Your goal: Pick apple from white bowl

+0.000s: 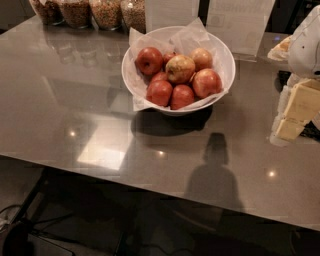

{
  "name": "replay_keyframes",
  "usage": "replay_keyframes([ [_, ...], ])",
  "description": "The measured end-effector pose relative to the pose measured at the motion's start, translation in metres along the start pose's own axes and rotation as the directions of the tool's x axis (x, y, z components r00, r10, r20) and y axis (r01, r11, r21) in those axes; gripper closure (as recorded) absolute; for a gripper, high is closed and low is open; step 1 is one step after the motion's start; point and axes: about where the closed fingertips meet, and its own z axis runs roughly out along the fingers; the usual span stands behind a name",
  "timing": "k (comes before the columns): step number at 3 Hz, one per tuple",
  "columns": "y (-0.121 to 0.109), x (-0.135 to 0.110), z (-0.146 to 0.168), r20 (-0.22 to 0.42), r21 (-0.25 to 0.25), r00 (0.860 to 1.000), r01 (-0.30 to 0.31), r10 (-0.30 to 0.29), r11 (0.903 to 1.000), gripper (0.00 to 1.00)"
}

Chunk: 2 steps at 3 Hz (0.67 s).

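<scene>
The white bowl (226, 59), lined with crinkled white paper, stands on the grey table at the back centre. It holds several apples. The apple (180, 68), dull yellow-tan and the palest, lies on top in the middle of the pile, with deep red apples (160, 92) around it and an orange-pink one (206, 82) to its right. My gripper (292, 122), with pale yellow pads under a white arm, hangs at the right edge of the view, over the table. It is well to the right of the bowl and touches nothing.
Several glass jars of grains (106, 12) stand along the table's back edge at the left. Two white sign cards (240, 25) stand behind the bowl. The table's front edge (150, 187) runs across the lower view, with floor and cables below.
</scene>
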Motion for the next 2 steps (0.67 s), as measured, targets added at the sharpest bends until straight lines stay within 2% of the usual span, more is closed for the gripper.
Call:
replay_keyframes([
  [1, -0.019, -0.028, 0.014, 0.021, -0.015, 0.997, 0.071, -0.071, 0.9973, 0.0],
  [2, -0.038, -0.064, 0.032, 0.026, -0.037, 0.989, 0.149, -0.148, 0.9881, 0.0],
])
